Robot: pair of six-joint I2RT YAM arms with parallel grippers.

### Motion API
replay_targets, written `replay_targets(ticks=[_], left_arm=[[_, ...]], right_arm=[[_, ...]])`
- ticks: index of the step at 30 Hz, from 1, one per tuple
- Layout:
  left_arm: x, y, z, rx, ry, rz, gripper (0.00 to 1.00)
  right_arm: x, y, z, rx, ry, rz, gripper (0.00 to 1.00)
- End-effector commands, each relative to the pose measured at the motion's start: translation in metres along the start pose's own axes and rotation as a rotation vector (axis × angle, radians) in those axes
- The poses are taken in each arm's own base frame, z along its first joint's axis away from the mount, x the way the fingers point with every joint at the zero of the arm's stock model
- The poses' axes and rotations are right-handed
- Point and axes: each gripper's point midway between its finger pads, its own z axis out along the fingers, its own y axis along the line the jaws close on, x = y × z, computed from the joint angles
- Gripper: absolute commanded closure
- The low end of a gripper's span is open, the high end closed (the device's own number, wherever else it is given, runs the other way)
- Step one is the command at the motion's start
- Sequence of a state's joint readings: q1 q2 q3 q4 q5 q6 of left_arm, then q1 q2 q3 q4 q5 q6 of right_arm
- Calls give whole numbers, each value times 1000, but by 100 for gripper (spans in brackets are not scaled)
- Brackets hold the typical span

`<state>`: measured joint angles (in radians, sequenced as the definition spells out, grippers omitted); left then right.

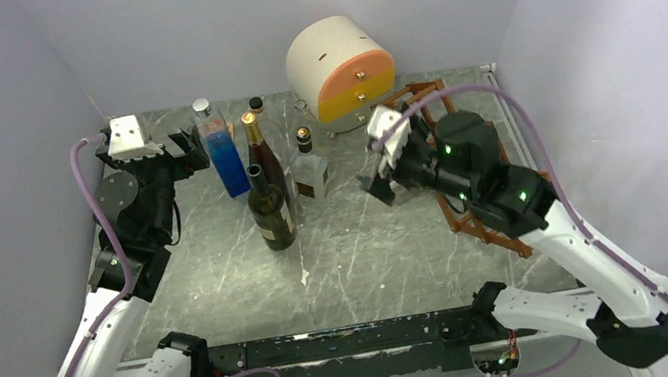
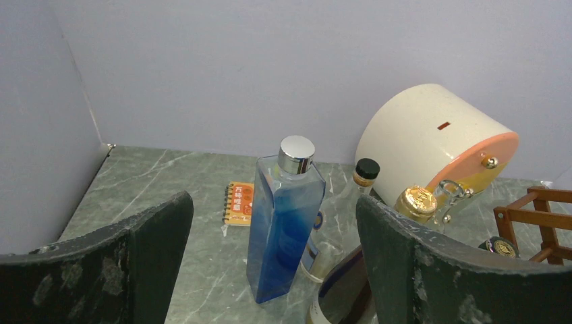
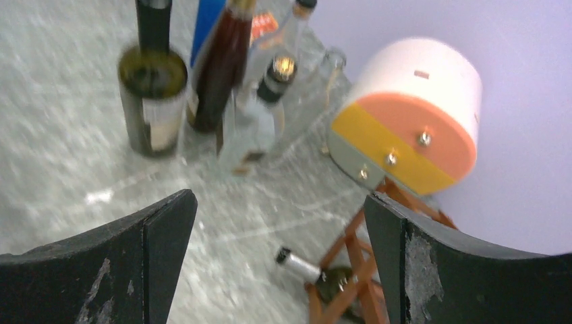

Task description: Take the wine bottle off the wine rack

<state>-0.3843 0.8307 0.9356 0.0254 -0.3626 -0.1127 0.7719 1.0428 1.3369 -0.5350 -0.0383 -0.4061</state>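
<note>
Just left of the wine rack, the right gripper [image 1: 378, 161] hung wide open and empty, tipped down toward the wine bottle [image 3: 324, 275] lying in the wine rack [image 3: 352, 244], probably lining up a grab.

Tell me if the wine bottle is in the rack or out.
In. The wine bottle lies on its side among the wine rack bars, neck sticking out.
</note>
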Motion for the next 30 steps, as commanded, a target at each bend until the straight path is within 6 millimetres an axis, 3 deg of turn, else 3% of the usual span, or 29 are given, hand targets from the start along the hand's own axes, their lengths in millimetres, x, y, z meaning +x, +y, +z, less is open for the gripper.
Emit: replay_targets(ticks=[1,5,8,12,16,18,21,24,30], left_arm=[[-10,-6,-1,21,-25,-24,6],[-15,-4,-5,16,-40,-33,6],[-19,-4,-7,22,-51,-42,6],[-26,-5,-12,31,-65,-57,6],[-36,0,-18,17,-92,-66,6],[-39,0,-21,20,-107,-70,6],[-44,2,-24,18,-121,-74,6],[-47,3,-26,12,-129,-74,6],[-47,3,-27,18,-130,-78,6]], right_arm=[[90,17,-11,-48,212,-236,0],[148,26,-14,-93,343,-404,0],[173,20,-1,-46,380,-513,0],[200,18,25,-43,407,-672,5],[209,16,46,-25,406,-747,10],[226,18,53,-62,464,-798,10],[258,19,56,-120,587,-878,10],[265,8,63,-70,640,-906,9],[301,-1,65,-102,788,-1019,9]])
